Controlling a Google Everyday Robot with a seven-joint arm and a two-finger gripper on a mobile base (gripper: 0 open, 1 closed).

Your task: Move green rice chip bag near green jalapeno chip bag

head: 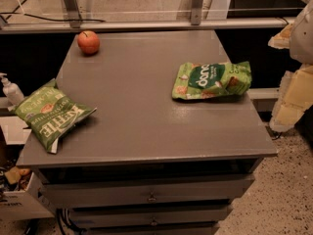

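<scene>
The green rice chip bag lies flat on the right side of the grey cabinet top, its dark green oval facing up. The green jalapeno chip bag with white "KETTLE" lettering lies at the front left corner, partly over the left edge. My gripper is at the right border of the view, beyond the cabinet's right edge and to the right of the rice chip bag, not touching it. Its cream-coloured fingers stand apart and hold nothing.
A red apple sits at the back left of the top. A white pump bottle stands off the left side, with a box below. A metal rail runs behind. Drawers face front.
</scene>
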